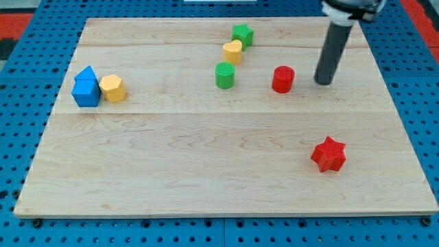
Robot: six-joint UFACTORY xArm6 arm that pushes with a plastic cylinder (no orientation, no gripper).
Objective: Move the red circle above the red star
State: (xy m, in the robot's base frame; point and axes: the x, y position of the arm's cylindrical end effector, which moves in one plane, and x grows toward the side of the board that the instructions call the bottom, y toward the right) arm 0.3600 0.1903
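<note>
The red circle (282, 79) is a short red cylinder on the wooden board (206, 171), right of the view's middle and toward the top. The red star (328, 154) lies lower, at the view's lower right. My tip (323, 83) stands on the board just to the right of the red circle, with a small gap between them, and well above the red star. The rod rises from the tip to the view's top edge.
A green cylinder (225, 75), a yellow heart-like block (232, 51) and a green star (242, 34) form a slanted line left of the red circle. A blue block (86, 87) touches a yellow hexagon (112, 88) at the view's left.
</note>
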